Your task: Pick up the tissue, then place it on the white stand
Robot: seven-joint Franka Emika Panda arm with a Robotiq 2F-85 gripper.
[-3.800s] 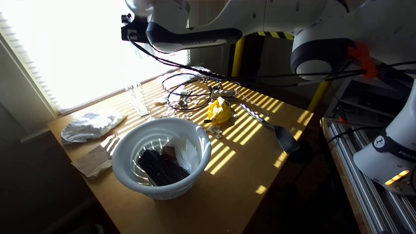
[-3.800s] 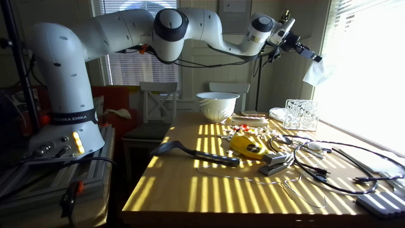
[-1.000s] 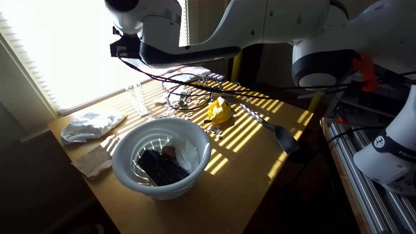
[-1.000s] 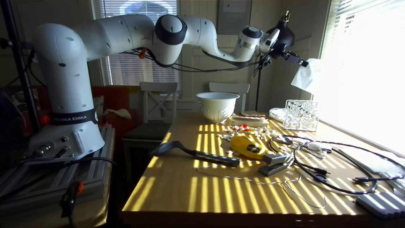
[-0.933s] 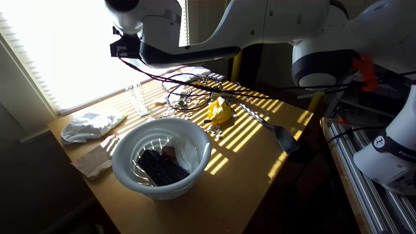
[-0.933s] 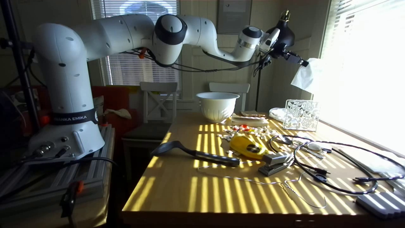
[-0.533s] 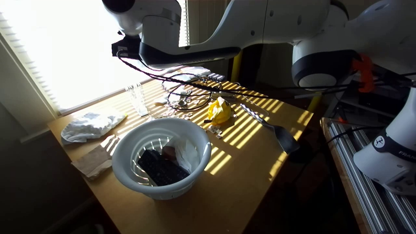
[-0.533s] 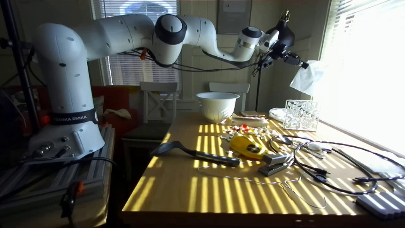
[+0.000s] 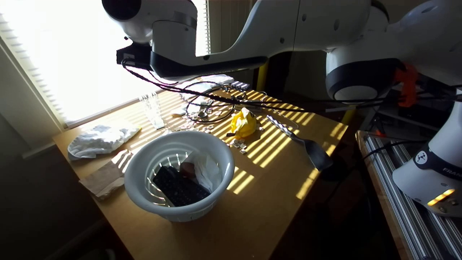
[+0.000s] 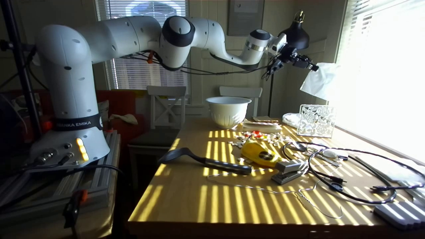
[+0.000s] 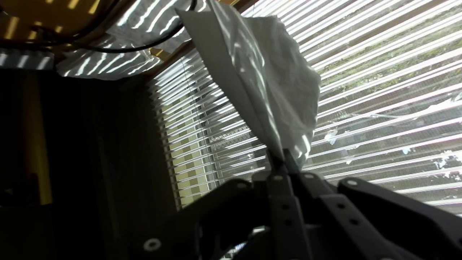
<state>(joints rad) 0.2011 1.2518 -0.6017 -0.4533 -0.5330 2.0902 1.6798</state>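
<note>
While the tissue [image 10: 318,83] is pinched by the gripper [image 10: 315,67], the white stand [image 10: 316,120] is seen at six o'clock from it in an exterior view; the loose end should be lowered there slowly.

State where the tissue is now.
In an exterior view, the tissue hangs from the tool at upper right, higher than the white stand, beside the bright window.

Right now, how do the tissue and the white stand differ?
The tissue is held by the gripper, clear of the table; the white stand rests on the table. The tissue is a thin, creased sheet; the white stand looks stiff and stands upright. The tissue looks plain; the white stand is pierced with a flower pattern. Both look white.
</note>
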